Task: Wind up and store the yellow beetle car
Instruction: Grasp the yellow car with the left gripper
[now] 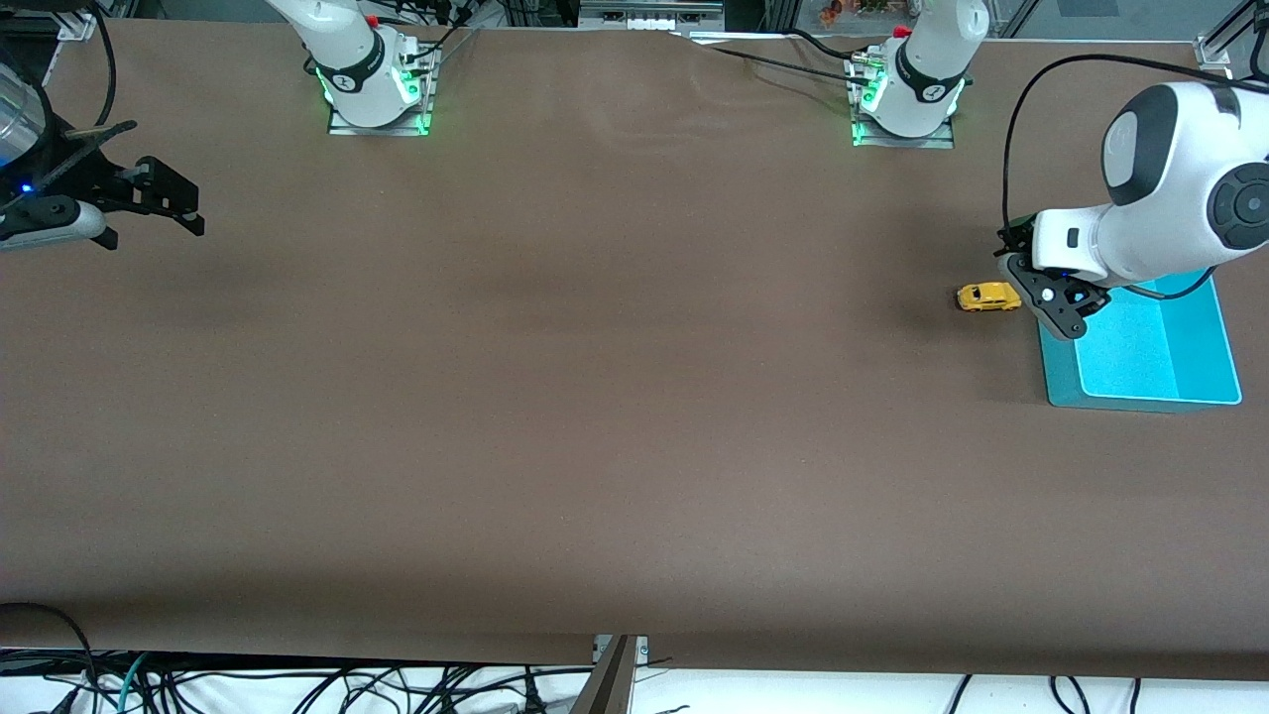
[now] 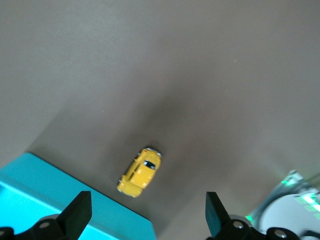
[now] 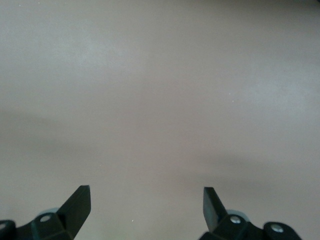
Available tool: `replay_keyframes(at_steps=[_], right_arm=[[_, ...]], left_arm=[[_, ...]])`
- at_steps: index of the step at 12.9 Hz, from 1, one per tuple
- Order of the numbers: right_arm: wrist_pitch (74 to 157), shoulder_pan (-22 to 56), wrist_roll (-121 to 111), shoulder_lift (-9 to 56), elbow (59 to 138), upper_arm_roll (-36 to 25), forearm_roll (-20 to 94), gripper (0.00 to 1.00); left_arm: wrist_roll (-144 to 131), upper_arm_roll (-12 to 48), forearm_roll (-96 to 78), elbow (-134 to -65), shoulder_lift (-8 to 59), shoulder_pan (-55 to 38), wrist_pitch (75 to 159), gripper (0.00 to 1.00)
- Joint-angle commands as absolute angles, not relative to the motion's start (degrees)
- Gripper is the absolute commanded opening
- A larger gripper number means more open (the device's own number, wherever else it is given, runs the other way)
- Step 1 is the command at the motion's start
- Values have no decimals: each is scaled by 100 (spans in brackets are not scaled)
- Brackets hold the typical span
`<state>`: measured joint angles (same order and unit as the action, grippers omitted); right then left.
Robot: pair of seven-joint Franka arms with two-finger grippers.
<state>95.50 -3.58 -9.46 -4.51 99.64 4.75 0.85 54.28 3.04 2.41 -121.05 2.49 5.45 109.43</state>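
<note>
The yellow beetle car stands on its wheels on the brown table, just beside the teal tray, toward the right arm's end of it. My left gripper hangs open and empty over the tray's edge next to the car. In the left wrist view the car lies on the table ahead of the open left gripper, close to the tray's corner. My right gripper waits open and empty over the right arm's end of the table, and its wrist view shows the right gripper over bare table only.
The teal tray holds nothing that I can see. Both arm bases stand along the table edge farthest from the front camera. Cables hang below the table's near edge.
</note>
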Motion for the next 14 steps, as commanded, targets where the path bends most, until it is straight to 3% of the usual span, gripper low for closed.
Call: replay_keyframes(at_steps=[1, 5, 14], right_arm=[[9300, -255, -826, -431, 9853, 396, 132, 99], [9290, -246, -826, -422, 9844, 439, 132, 99], [9141, -246, -923, -422, 9756, 413, 123, 99]], left_arm=[[6299, 369, 526, -13206, -35, 878, 12150, 100], [6882, 369, 1035, -14131, 79, 1010, 13489, 100], [7031, 369, 1933, -14440, 983, 1414, 14728, 100]])
